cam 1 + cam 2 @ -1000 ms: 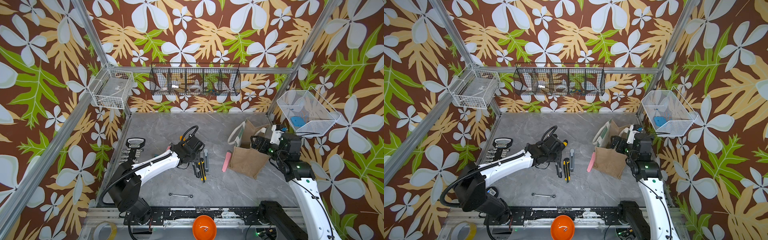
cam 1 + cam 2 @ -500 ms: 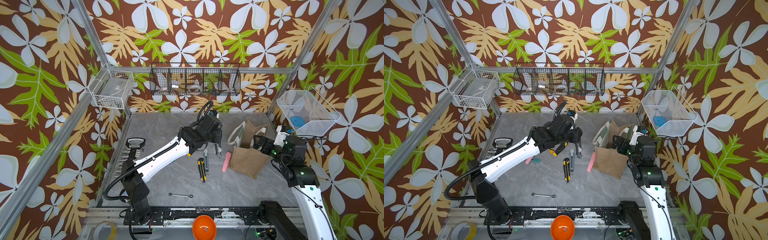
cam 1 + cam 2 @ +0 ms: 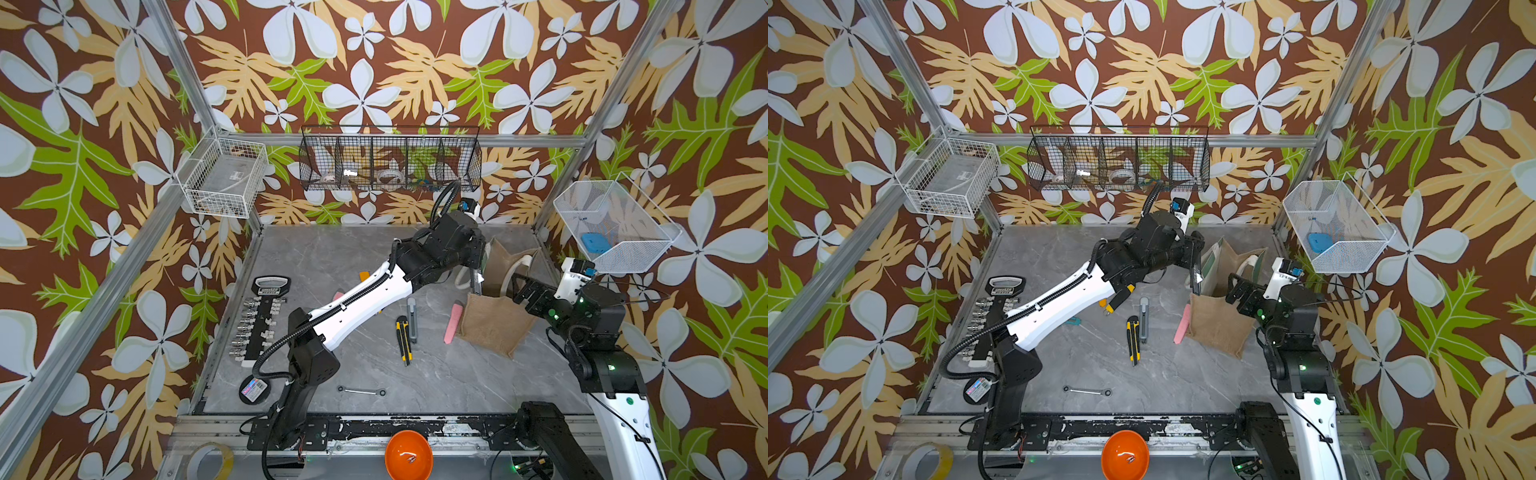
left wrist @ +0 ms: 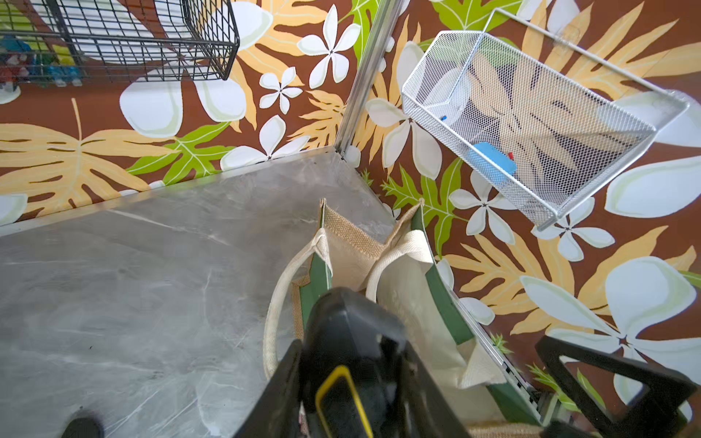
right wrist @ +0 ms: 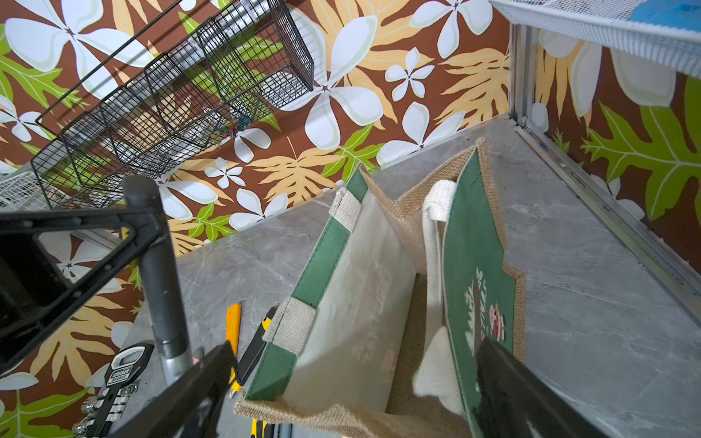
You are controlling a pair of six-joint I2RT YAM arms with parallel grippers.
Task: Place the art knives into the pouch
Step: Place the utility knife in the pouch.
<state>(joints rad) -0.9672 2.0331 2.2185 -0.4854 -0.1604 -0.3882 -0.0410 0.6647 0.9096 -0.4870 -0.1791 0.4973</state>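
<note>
Desk point(image 3: 332, 257): a grey marble-look surface inside a cage papered with leaves and flowers. The pouch point(image 3: 492, 332) stands at its right rear and loose tools lie in the middle.
Left arm point(image 3: 361, 303): white and black, stretched diagonally across the desk so that its load hangs by the pouch's mouth.
Right arm point(image 3: 590, 316): folded in close beside the pouch, probably to steady it or keep the mouth open.
Pouch: a tan jute tote with green panels and white handles. It stands upright with the mouth gaping, so a thing can be dropped in from above.
Art knife point(image 5: 161, 273): a dark round handle with a silver collar. It hangs nearly upright in the air with the collar end down, at the pouch wall nearer the desk's middle. It is not yet inside, and in the right wrist view it looks just outside that wall.
Left jaws: pinching the art knife by its upper part, so the rest hangs below the left jaws.
Right jaws: spread wide and empty at the pouch's opposite rim. Whether they touch the fabric cannot be told. The pouch's mouth lies between the right jaws and the knife.
Spare tools: a yellow-and-black utility knife point(image 3: 403, 340) and a grey utility knife point(image 3: 411, 318) lie side by side on the desk. A pink bar point(image 3: 452, 323) lies just beside the pouch.
Step, as judged: carry the knife over the mouth, then let go.
</note>
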